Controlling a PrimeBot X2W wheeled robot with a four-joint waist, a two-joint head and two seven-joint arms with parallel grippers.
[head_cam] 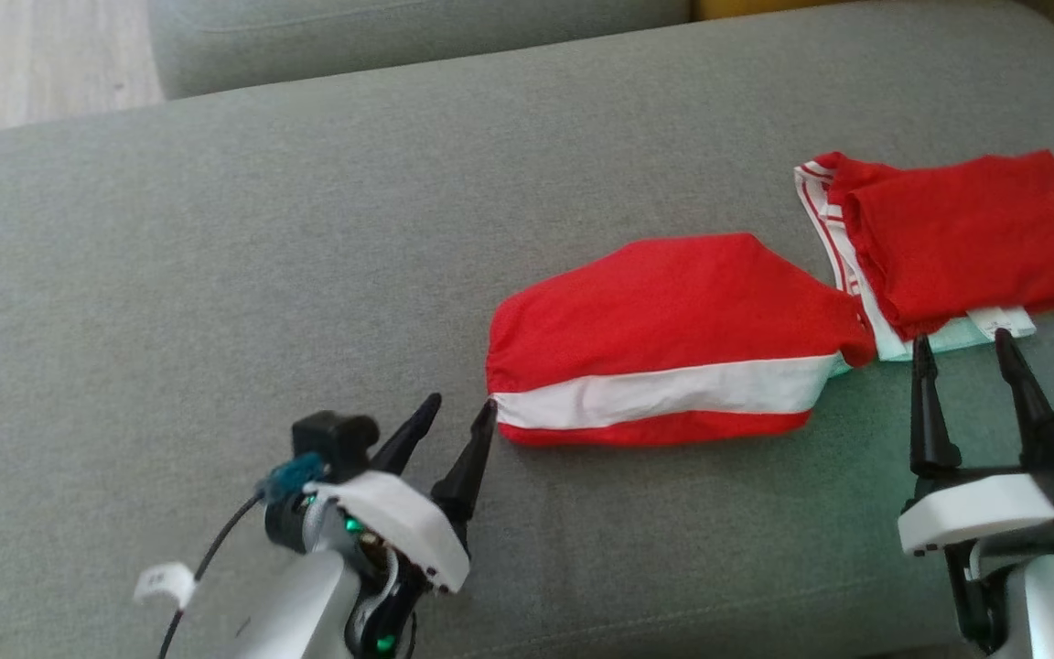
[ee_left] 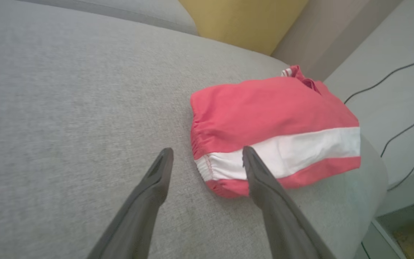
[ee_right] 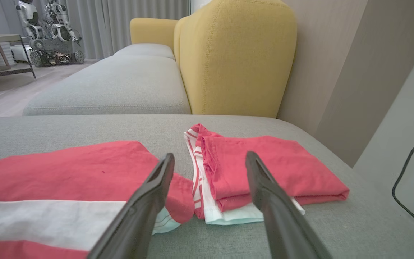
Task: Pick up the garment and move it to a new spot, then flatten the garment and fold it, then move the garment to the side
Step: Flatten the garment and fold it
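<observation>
Grey woven fabric covers the broad sofa cushion (head_cam: 216, 275) that forms the work surface in the head view; a yellow upholstered backrest (ee_right: 235, 54) rises beyond it at 12 o'clock in the right wrist view. A red garment (head_cam: 664, 320) with one wide white band lies flat on the cushion just toward 3 o'clock of the head view's centre, folded to a compact rounded shape, its band running along the 6 o'clock side. A second folded pile (head_cam: 966, 238) of red cloth over white, red-striped cloth lies at 2 o'clock, its corner just beside the garment's 3 o'clock end. The left gripper (head_cam: 463, 403) sits at 7 o'clock, released and empty, fingers spread; one fingertip reaches the garment's 9 o'clock edge, though contact cannot be told. In the left wrist view the same gathered edge (ee_left: 201, 158) lies between the two fingers. The right gripper (head_cam: 962, 339) stands at 4 o'clock, likewise released and empty, its tips pointing to 12 o'clock at the pile's near edge. A thin black cable (ee_right: 408, 187) runs down the pale surface at 4 o'clock in the right wrist view.
</observation>
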